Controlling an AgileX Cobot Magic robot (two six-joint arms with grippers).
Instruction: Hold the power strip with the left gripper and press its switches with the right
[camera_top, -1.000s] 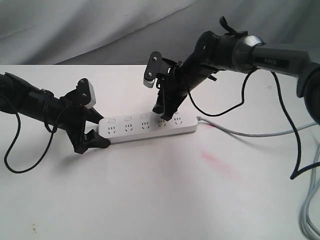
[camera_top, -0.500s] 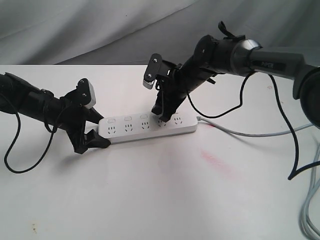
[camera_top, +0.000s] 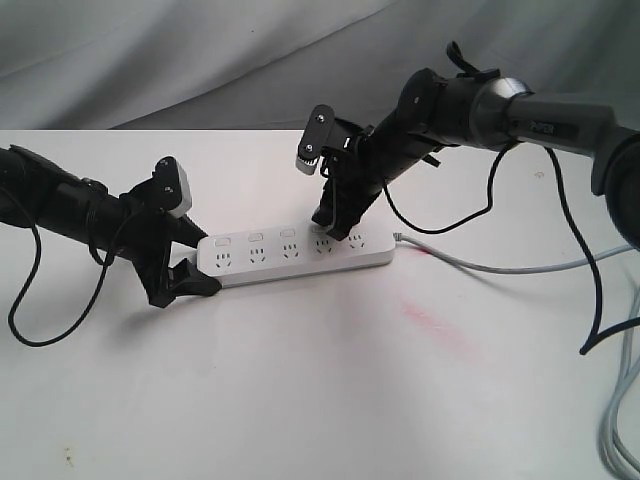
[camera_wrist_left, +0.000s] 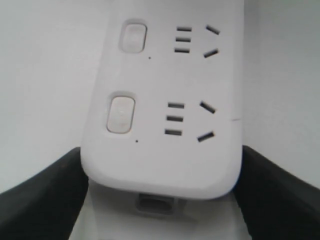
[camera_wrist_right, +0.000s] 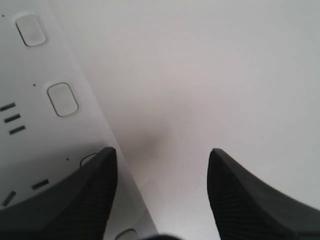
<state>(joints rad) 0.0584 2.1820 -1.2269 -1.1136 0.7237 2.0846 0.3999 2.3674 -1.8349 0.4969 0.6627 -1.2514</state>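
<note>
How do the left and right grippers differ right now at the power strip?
The left gripper clamps the end of the power strip, a finger on each side; the right gripper is open, holding nothing. The left lies low along the table; the right points steeply down, one finger over the switches, one beyond the strip. Both are black two-fingered claws.

right fingers (camera_top: 343, 222) edged rightward, slightly upward, over the power strip (camera_top: 300, 256)

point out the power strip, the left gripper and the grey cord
power strip (camera_top: 300, 258): exterior view, middle of its top face
left gripper (camera_top: 208, 263): exterior view, midway between its fingertips, at the strip's end
grey cord (camera_top: 480, 266): exterior view, partway along its visible length
</note>
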